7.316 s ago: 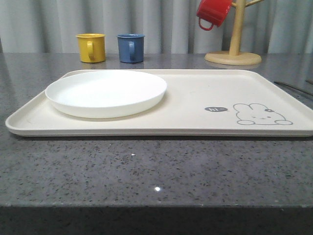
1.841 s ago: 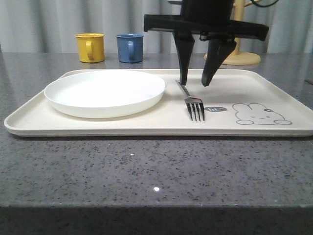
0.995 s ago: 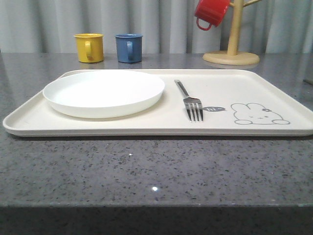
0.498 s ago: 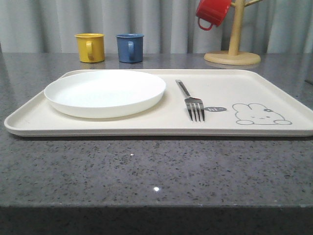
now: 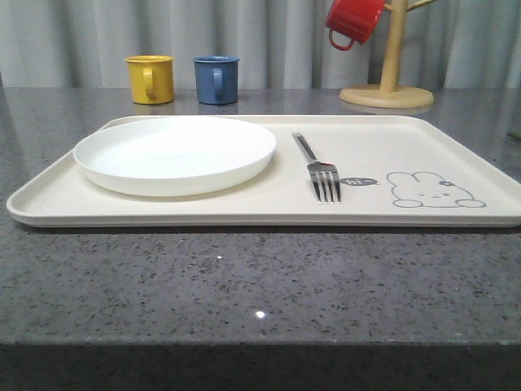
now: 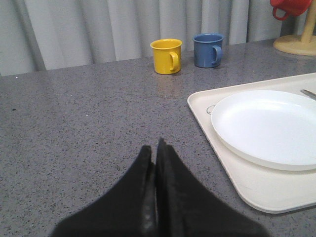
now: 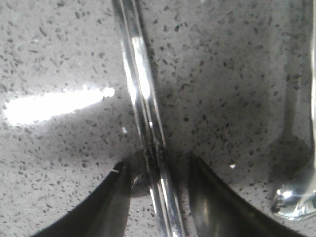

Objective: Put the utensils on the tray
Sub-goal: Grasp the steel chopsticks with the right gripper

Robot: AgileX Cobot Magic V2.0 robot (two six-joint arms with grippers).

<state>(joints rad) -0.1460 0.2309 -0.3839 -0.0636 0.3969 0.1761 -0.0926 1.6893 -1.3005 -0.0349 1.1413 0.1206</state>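
My two grippers, as the wrist cameras showed them

On my left wrist view the left gripper (image 6: pixel 156 148) was plain matte black, two long fingers (image 6: pixel 143 197) that widened toward the camera and narrowed to slim tips, with a faintly ribbed texture along the inner edges. On my right wrist view the right gripper (image 7: pixel 157 170) showed as two dark, glossy curved fingertips (image 7: pixel 116 197), blurred by closeness; I could make out no screws, cables or markings.
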